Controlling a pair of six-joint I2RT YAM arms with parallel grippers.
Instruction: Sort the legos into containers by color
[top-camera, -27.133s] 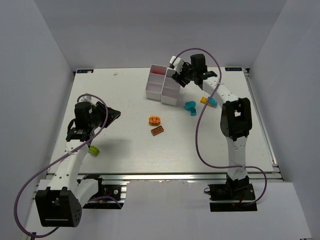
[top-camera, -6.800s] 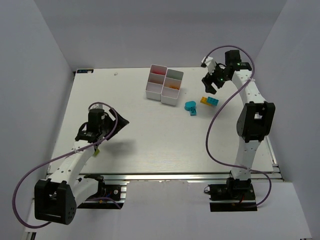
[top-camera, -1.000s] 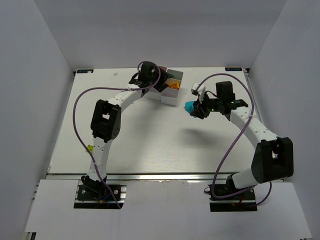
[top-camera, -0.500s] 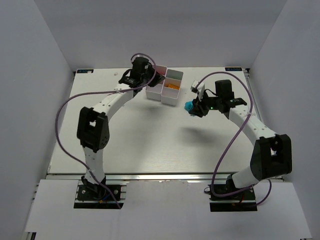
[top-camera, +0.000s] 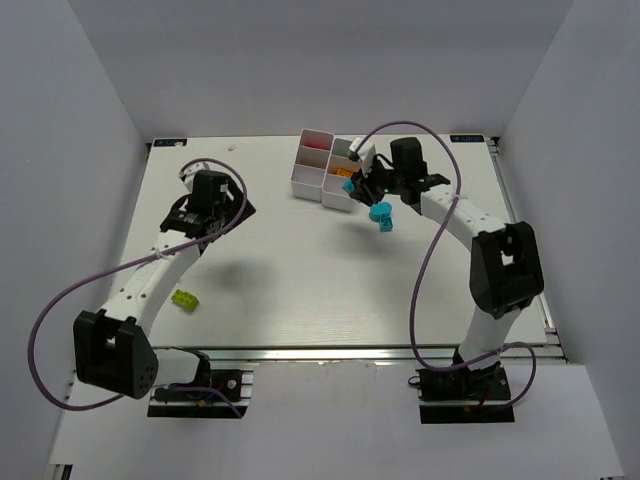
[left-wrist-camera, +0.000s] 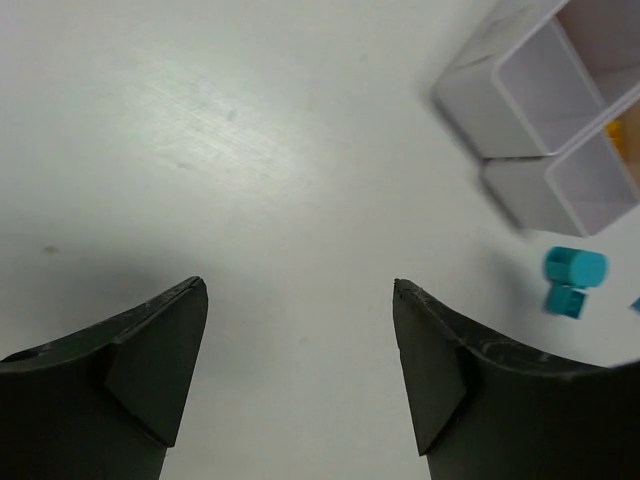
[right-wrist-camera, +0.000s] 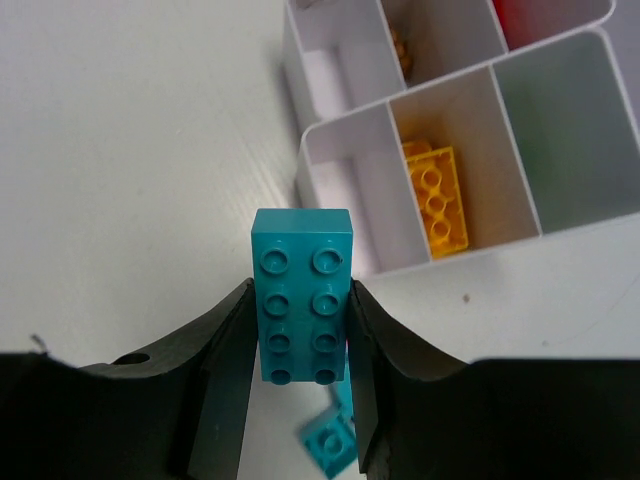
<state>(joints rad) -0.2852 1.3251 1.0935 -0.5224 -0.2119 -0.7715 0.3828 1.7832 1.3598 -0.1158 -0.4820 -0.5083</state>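
My right claw (right-wrist-camera: 300, 335) is clamped on a teal rectangular plastic brick with eight studs (right-wrist-camera: 301, 265), holding it in the air just short of the near wall of the white open-top plastic bin cluster (right-wrist-camera: 480, 250). I judge the brick to be light, rigid and hard, and not fragile. Its side faces are smooth, though, and could slide under a weak pinch. The hold across the two long sides, studs towards my camera, looks right to me, and I expect it to drop cleanly on release. My left claw (left-wrist-camera: 300, 350) stands wide open with nothing in it, above the bare surface (left-wrist-camera: 200, 150) well off to the cluster's left in the top view.

Inside the cluster, a yellow-orange studded brick (right-wrist-camera: 437, 198) lies in the middle cell of the row nearest the held brick. A red shape (right-wrist-camera: 540, 15) in the far row is cut off by the frame edge. A brownish piece (right-wrist-camera: 400, 45) is half hidden behind a cell wall. I cannot tell which cell is meant for teal. A round teal piece (left-wrist-camera: 575, 266) and a small square teal piece (left-wrist-camera: 565, 300) lie on the surface just beside the cluster. A lime brick (top-camera: 185, 298) lies well apart from the cluster, too small to tell whether it is one piece or a stack
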